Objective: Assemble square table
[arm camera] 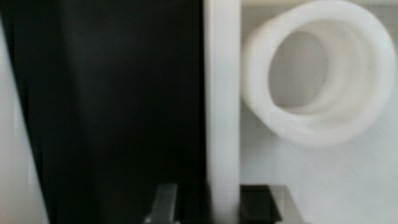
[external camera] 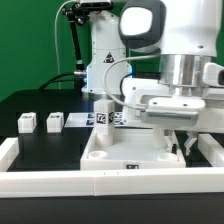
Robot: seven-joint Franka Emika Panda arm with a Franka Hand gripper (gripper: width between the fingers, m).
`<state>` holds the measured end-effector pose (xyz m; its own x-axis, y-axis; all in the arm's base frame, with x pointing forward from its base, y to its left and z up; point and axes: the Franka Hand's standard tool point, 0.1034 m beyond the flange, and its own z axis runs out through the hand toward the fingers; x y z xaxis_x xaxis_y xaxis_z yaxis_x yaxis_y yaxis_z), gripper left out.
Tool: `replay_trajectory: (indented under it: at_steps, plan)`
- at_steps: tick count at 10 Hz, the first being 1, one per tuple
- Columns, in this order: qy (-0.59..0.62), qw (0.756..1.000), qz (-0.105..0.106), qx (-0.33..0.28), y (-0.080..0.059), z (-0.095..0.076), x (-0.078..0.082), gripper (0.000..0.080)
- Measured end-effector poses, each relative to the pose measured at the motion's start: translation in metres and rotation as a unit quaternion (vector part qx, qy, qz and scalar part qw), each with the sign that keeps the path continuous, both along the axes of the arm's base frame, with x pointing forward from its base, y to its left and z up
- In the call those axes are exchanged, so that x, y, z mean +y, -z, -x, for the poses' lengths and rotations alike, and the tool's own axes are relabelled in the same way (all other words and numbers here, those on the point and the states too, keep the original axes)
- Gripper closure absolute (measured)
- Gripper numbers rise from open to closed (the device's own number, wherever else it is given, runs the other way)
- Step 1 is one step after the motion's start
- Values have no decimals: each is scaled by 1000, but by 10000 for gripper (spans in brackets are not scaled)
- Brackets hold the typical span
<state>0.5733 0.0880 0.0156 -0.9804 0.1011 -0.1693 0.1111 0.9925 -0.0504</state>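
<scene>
Gripper: the gripper (external camera: 178, 147) points down over the 3 o'clock side of the square table top (external camera: 125, 166) in the exterior view.
Gripper state: narrow; in the wrist view the 2 dark fingers (arm camera: 169, 205) sit 1 on each side of the raised rim (arm camera: 222, 90). A thin dark gap shows beside 1 finger, so it cannot be told whether the rim is clamped.
Square table top: it lies flat on the black table (external camera: 35, 100) at the centre of the exterior view, open side up. It sits just behind the border rail (external camera: 60, 182), which runs along the 6 o'clock edge.
Rim in close view: it is a straight white wall with dark table surface on 1 side and the top's white inside on the other.
Corner socket: a round white ring (arm camera: 320, 85) sits just beside the rim on the top's inner side.
Legs: 2 white tagged legs (external camera: 27, 122) (external camera: 54, 122) lie side by side at 9 o'clock of the top, apart from it and from each other.
Tagged shapes: more white tagged shapes (external camera: 103, 116) sit at 12 o'clock of the top, too small to tell legs from board.
Arm: the white arm (external camera: 190, 40) fills the 1 to 3 o'clock part of the exterior view.
</scene>
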Motion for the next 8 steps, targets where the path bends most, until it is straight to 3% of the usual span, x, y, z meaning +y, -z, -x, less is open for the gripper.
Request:
replay_trajectory:
  at_steps: [1, 2, 8]
  plan:
    - [-41, 999, -15, -11, -1, -5, -3, 739]
    - [-29, 999, -16, -11, -3, -6, -1, 739]
    - [-11, 1000, 11, 3, -8, -10, 40, 739]
